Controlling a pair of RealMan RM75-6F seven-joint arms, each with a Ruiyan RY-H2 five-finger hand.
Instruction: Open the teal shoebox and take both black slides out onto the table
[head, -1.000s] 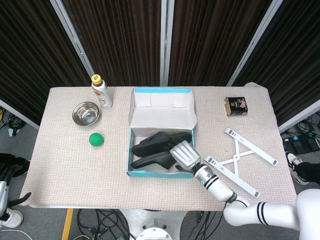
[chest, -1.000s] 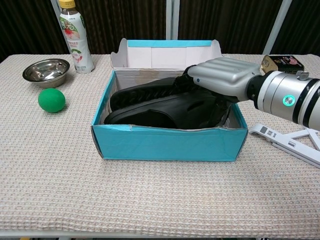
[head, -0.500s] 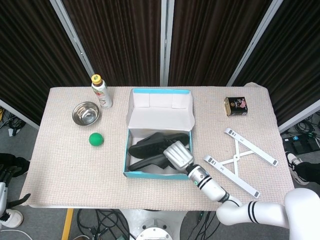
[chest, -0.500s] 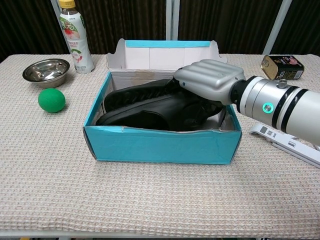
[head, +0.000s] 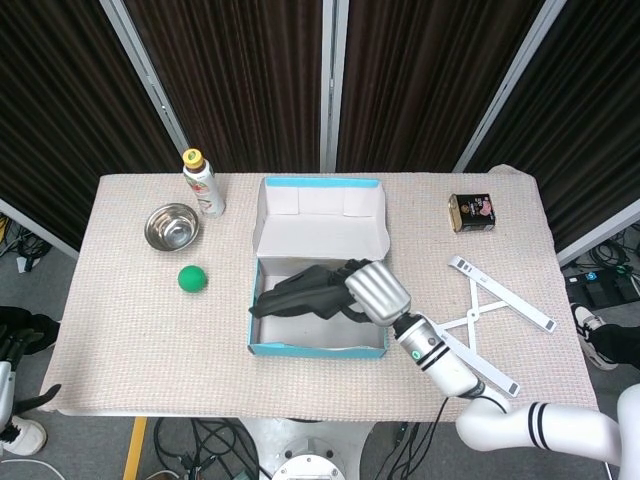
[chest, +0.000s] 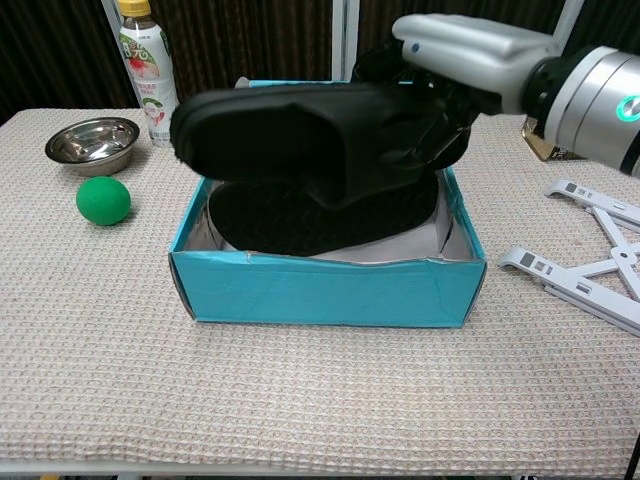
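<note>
The teal shoebox (head: 318, 350) (chest: 330, 292) stands open at the table's middle, its lid folded back. My right hand (head: 377, 292) (chest: 468, 48) grips a black slide (head: 300, 293) (chest: 300, 135) by its strap and holds it lifted above the box, heel pointing to the left. In the chest view the second black slide (chest: 310, 218) lies sole-up on the box floor, right under the raised one. My left hand shows only at the left edge of the head view.
A green ball (head: 192, 279) (chest: 103, 200), a steel bowl (head: 172, 225) (chest: 92, 139) and a drink bottle (head: 203, 183) (chest: 147, 72) stand left of the box. At the right lie a white folding stand (head: 478, 320) (chest: 588, 262) and a small tin (head: 472, 212).
My right hand has risen out of the box, lifting one black slide with it. The box itself slid slightly left about half a second ago and has stayed put since.
</note>
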